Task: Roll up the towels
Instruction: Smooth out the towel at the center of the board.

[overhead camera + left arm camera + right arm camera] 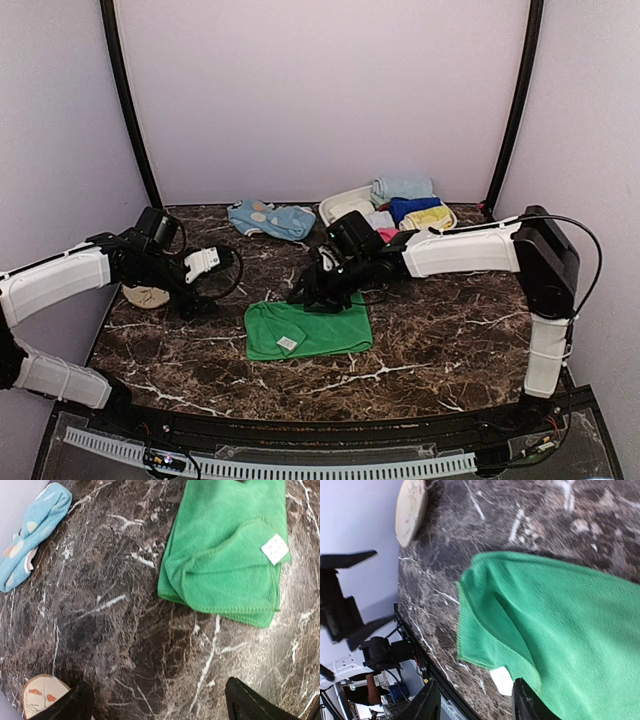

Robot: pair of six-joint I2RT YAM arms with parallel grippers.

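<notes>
Green towel point(308, 330) lies folded on the marble table point(450, 340). The right gripper point(312, 292) is at its far edge, jaws parted, gripping nothing. The left gripper point(205, 270) is wide open and empty.

The left arm point(55, 285) and right arm point(465, 250) wear white shells between black joints. The left hand point(188, 303) is black with a white block. A thin black cable point(598, 262) loops past the right elbow.

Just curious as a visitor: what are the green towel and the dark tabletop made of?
Green towel: apparently soft microfibre or terry, matte and fuzzy, with a stitched hem and white label. Tabletop: looks like smooth dark marble with white veins, possibly a printed laminate.
</notes>
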